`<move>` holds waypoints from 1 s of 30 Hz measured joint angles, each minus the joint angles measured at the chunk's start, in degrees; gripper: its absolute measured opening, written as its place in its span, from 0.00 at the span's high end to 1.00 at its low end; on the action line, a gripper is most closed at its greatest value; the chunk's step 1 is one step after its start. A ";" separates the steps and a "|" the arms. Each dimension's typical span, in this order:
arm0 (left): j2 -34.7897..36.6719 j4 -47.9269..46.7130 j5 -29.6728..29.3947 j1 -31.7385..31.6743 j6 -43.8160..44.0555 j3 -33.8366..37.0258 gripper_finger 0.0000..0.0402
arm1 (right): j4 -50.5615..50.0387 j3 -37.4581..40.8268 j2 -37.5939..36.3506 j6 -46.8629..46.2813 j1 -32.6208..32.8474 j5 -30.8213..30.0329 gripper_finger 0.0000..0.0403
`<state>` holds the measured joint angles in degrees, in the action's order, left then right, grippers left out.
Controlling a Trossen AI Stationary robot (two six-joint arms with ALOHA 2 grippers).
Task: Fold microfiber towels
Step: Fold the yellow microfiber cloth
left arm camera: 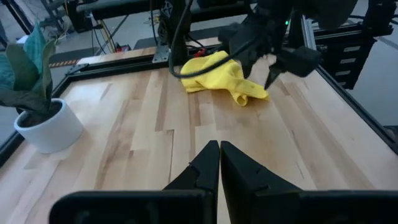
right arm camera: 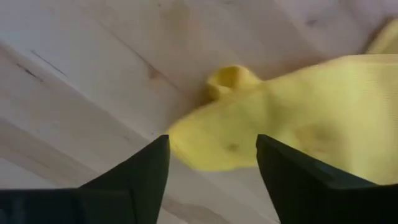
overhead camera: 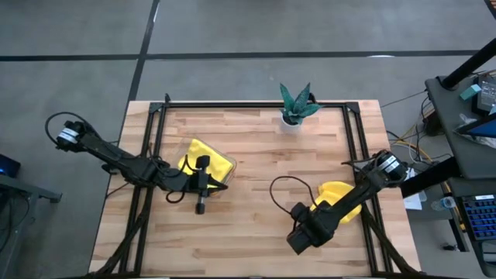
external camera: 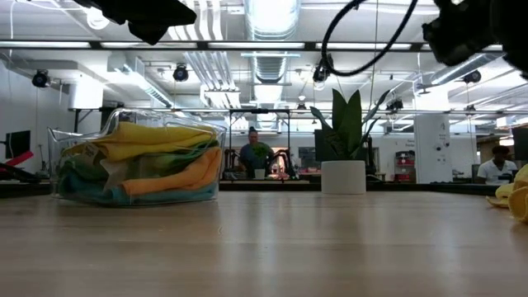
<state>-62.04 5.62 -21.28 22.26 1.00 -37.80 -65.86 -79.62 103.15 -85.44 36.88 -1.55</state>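
Observation:
One yellow microfiber towel [overhead camera: 338,194] lies crumpled on the wood at the table's right; it shows in the left wrist view [left arm camera: 221,76] and at the low view's right edge [external camera: 518,194]. My right gripper [right arm camera: 211,143] hovers open above that towel's left end, pointing down, clear of it [left arm camera: 261,68]. Other towels, yellow, orange and green, lie piled in the clear tray [overhead camera: 186,151] at the table's left [external camera: 136,161]. My left gripper [left arm camera: 219,152] is shut and empty, above the tray's near right corner, pointing toward the table's right [overhead camera: 223,186].
A potted plant [overhead camera: 297,105] stands at the far edge's middle [left arm camera: 34,106]. Dark frame rails [overhead camera: 353,147] run along the table's sides. Bare wood [overhead camera: 256,232] lies between the two arms. People sit in the room behind [external camera: 252,153].

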 joint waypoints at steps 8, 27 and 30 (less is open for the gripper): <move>0.16 -0.15 0.00 0.00 -0.40 0.39 1.00 | 10.01 5.41 0.08 -3.22 0.00 0.03 0.37; 0.24 -0.04 -0.61 -0.13 -4.97 0.35 1.00 | 10.74 7.15 0.02 -3.91 0.24 -1.04 0.94; 0.24 0.00 -0.63 -0.13 -4.97 0.35 1.00 | 9.39 3.94 -0.39 0.05 0.24 -4.09 0.97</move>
<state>-61.80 5.63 -21.91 22.13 -3.97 -37.45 -56.47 -75.68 102.76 -85.39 37.12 -5.64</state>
